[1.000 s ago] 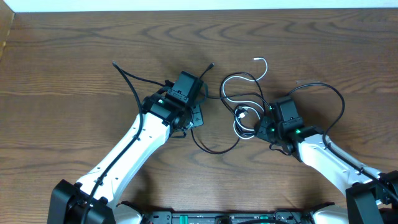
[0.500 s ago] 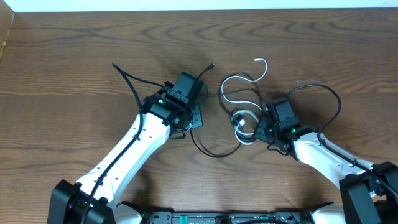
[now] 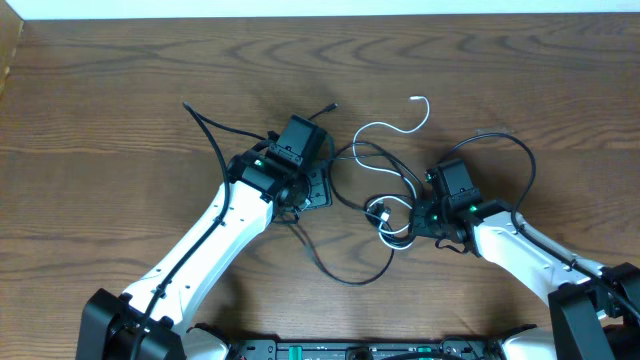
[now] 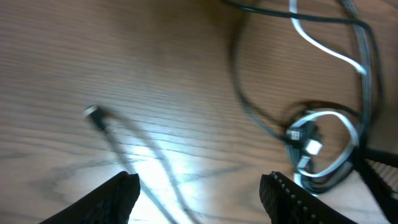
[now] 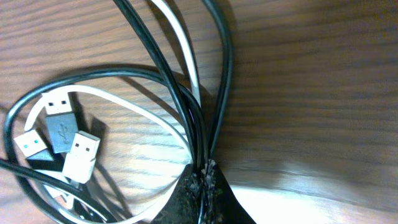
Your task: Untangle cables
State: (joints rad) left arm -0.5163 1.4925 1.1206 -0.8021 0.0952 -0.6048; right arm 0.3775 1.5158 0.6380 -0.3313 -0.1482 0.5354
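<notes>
The cables lie tangled in the middle of the table: a white cord [image 3: 385, 128] and black cords [image 3: 350, 275] looping toward the front. Their coiled part with USB plugs [image 5: 62, 134] sits just left of my right gripper [image 5: 205, 171], which is shut on a bundle of black and white cords [image 5: 186, 87]. My left gripper [image 4: 200, 183] is open above the wood, and a blurred black cord [image 4: 158, 171] with a small plug end [image 4: 93, 114] runs on the table between its fingers [image 4: 118, 199]. The coil [image 4: 320, 143] shows at that view's right.
The table is dark wood [image 3: 120, 90]. Thicker black arm wires arc over the left arm [image 3: 210, 135] and the right arm [image 3: 525, 165]. A pale edge runs along the far side [image 3: 300, 8].
My left gripper has opened and let go of the black cord, whose loop now reaches farther toward the front. My right gripper has shut on the cord bundle and the coil has shifted.
</notes>
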